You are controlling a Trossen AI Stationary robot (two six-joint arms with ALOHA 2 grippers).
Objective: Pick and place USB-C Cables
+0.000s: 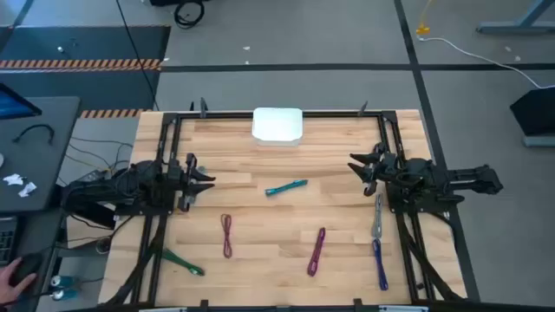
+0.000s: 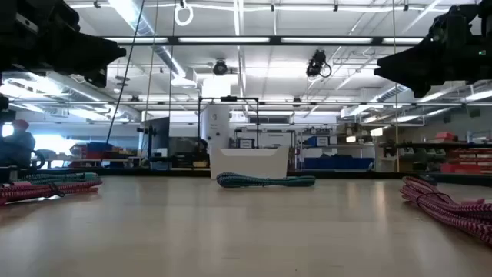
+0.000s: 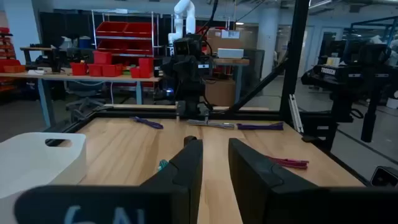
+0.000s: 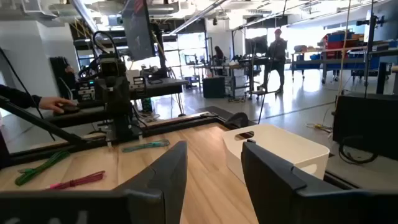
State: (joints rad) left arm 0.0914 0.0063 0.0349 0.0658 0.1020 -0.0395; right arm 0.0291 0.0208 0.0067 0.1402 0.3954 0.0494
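Note:
Several cable bundles lie flat on the wooden table: teal [image 1: 286, 187] in the middle, maroon [image 1: 227, 234], purple [image 1: 316, 251], green [image 1: 182, 262], grey [image 1: 379, 217] and blue [image 1: 381, 264]. The teal one also shows in the low view [image 2: 265, 181] and the right wrist view [image 4: 146, 146]. My left gripper [image 1: 206, 180] is open and empty above the table's left side, its fingers pointing toward the teal cable. My right gripper [image 1: 357, 165] is open and empty above the right side, facing left. Both hang clear of the table.
A white bin [image 1: 277, 126] stands at the middle of the far edge. It also shows in the right wrist view [image 4: 280, 149]. A black frame [image 1: 173, 121] runs along the table's edges. A person's hand [image 1: 13, 279] is at a desk left of the table.

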